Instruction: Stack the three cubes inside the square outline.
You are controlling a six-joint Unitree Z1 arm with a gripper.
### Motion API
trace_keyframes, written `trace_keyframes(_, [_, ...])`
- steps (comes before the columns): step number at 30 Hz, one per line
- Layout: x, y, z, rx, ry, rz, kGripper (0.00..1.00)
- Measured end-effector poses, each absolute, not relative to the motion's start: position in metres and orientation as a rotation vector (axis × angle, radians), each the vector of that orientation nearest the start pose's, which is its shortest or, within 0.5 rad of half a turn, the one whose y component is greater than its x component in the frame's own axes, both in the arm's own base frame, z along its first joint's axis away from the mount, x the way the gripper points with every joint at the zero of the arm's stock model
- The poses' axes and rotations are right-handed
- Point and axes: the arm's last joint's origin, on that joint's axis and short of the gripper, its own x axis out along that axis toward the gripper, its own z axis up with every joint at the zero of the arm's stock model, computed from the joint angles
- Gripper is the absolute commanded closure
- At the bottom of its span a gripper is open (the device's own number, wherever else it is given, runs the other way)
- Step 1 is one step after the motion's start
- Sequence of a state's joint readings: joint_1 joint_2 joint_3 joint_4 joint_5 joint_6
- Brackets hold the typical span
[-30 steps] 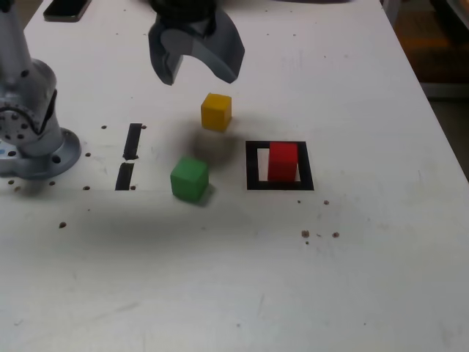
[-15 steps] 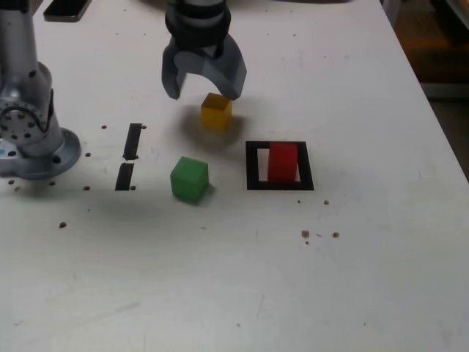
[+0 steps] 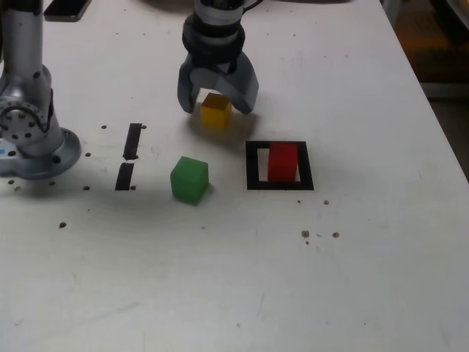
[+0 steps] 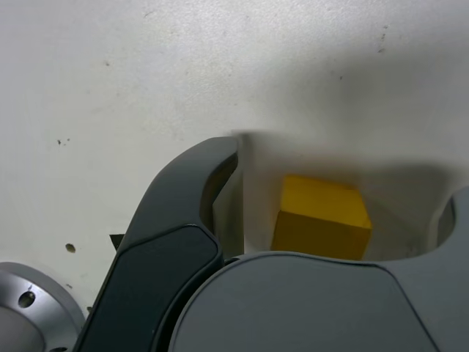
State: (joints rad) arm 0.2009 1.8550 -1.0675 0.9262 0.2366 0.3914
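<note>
Cubes first: the grey two-fingered end effector (image 3: 217,101) hangs spread wide and empty around the small matte yellow cube (image 3: 216,111), one finger on each side, neither touching as far as I can tell. Looks set up to pinch it. From the yellow one, the small matte green cube (image 3: 190,179) sits at 7 o'clock on the white bench (image 3: 366,279). The small matte red cube (image 3: 283,161) is at 4 o'clock, already inside the black tape square outline (image 3: 253,165), so it's probably the stack's base.
</note>
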Motion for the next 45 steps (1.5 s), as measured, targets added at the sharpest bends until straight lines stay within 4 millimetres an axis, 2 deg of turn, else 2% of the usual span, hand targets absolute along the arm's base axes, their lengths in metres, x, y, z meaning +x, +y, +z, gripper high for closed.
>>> trace_keyframes(2, [0.267,0.066,0.206,0.314,1.768,-0.020,0.17])
trace_keyframes(5, [0.268,0.066,0.204,0.313,1.756,-0.017,0.34])
trace_keyframes(7, [0.268,0.066,0.202,0.313,1.745,-0.015,0.52])
trace_keyframes(8, [0.268,0.066,0.201,0.314,1.739,-0.013,0.58])
trace_keyframes(9, [0.268,0.066,0.199,0.314,1.732,-0.011,0.69])
trace_keyframes(11, [0.269,0.066,0.198,0.313,1.718,-0.009,0.82])
trace_keyframes(14, [0.269,0.066,0.199,0.311,1.701,-0.016,0.92])
trace_keyframes(21, [0.259,0.063,0.210,0.310,1.712,-0.030,0.97])
trace_keyframes(24, [0.250,0.058,0.230,0.312,1.720,-0.019,0.97])
trace_keyframes(28, [0.247,0.046,0.267,0.327,1.698,-0.007,0.97])
trace_keyframes(32, [0.251,0.026,0.301,0.317,1.667,-0.052,0.97])
trace_keyframes(36, [0.260,0.005,0.322,0.276,1.590,-0.097,0.97])
trace_keyframes(40, [0.267,-0.011,0.329,0.230,1.546,-0.121,0.97])
trace_keyframes(45, [0.279,-0.024,0.321,0.197,1.547,-0.123,0.97])
